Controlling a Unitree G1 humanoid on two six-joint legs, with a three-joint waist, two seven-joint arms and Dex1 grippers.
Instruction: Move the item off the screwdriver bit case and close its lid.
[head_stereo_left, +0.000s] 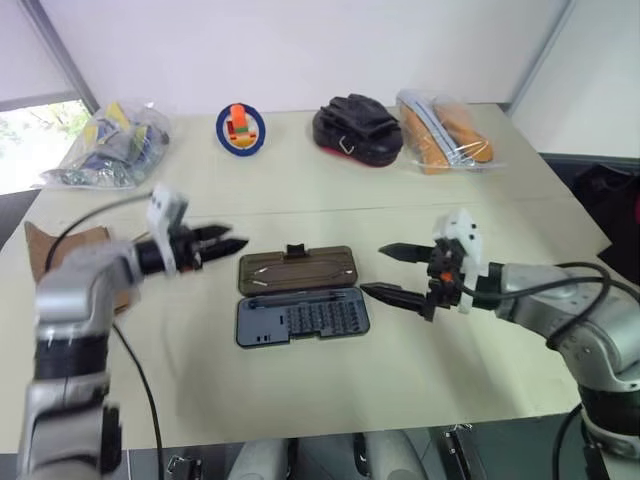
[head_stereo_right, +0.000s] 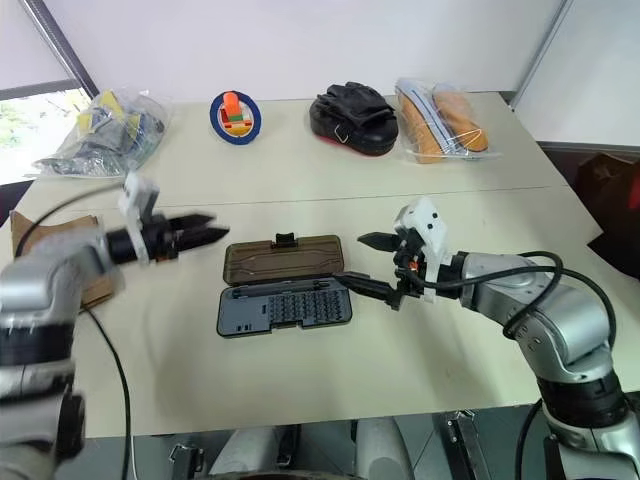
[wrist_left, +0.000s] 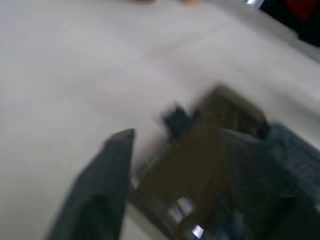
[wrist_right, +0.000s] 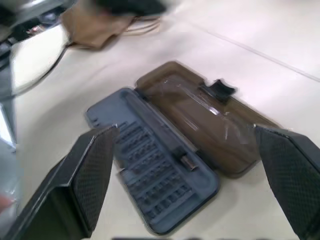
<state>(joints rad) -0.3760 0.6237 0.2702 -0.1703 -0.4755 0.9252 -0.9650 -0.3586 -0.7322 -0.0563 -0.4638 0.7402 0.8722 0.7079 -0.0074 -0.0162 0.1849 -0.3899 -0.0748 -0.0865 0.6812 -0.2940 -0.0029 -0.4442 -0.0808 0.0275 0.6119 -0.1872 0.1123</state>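
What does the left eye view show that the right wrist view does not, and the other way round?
Left eye view, not the wrist view: the back row of the table, with a clear plastic bag, a blue round item, a black pouch and a bag of orange goods.
Right wrist view, not the eye view: the paper bag's loop handles.
Both: the open right gripper, the case base with its lid lying open, and the paper bag off the case.
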